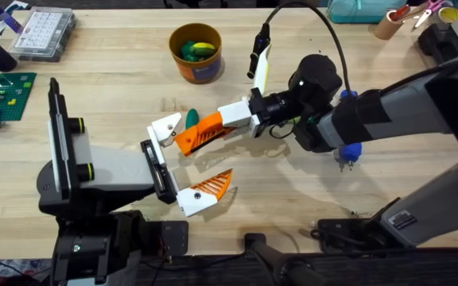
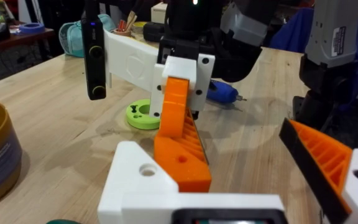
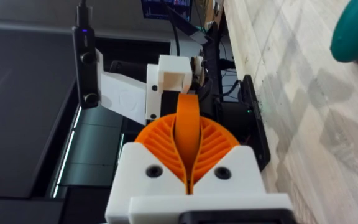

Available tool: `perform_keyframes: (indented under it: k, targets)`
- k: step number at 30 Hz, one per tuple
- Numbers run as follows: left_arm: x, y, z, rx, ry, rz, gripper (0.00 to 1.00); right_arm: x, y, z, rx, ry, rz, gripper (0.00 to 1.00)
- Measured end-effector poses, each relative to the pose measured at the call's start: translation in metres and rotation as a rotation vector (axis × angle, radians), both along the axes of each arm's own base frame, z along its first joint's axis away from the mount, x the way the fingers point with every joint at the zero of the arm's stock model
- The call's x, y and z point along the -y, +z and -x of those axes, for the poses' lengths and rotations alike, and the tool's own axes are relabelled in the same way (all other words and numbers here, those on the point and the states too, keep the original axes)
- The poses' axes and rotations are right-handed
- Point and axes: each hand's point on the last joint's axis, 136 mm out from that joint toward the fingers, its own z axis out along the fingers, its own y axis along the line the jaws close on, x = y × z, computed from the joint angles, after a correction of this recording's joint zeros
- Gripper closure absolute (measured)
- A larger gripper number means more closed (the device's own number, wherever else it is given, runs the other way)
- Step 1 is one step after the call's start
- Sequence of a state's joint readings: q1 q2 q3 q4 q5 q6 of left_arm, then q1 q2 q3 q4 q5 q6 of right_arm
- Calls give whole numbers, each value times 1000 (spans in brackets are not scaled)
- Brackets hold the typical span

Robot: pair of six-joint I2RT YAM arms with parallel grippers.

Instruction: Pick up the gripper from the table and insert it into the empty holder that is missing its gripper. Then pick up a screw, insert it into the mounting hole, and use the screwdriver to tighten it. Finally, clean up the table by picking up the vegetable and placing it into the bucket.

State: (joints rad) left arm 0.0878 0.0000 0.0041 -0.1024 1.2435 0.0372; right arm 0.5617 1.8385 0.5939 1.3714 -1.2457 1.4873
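A: Big stuff first, where's the holder?

B: Holder (image 1: 159, 171) sits near-left on the bench (image 1: 308, 183), on the grey arm. Its near mount has an orange finger; the far mount looks like the empty one.

A: And the part?

B: The gripper (image 1: 199, 133) is up in the right claw (image 1: 213, 127), just off that far mount, mid-bench. Claw is clamped narrow on it, pads squeezing the orange ribs.

A: Left claw?

B: Left claw (image 2: 241, 186) stands wide, nothing held.

A: How'll it handle?

B: Prob light, stiff printed plastic; ribs give grip, the orange base is smoother. Hold the ribbed wedge & leave the base free to seat. Screwdriver (image 1: 347, 152) lies right of it, bucket (image 1: 196, 52) far, vegetable (image 1: 191, 117) just beyond the gripper.
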Motion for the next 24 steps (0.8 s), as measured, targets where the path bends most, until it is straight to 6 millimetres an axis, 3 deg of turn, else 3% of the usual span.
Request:
perform_keyframes:
  k: [24]
  targets:
    - [-1, -3, -1, -24, 9, 1, 14, 0, 8, 0, 1, -3, -20, 986]
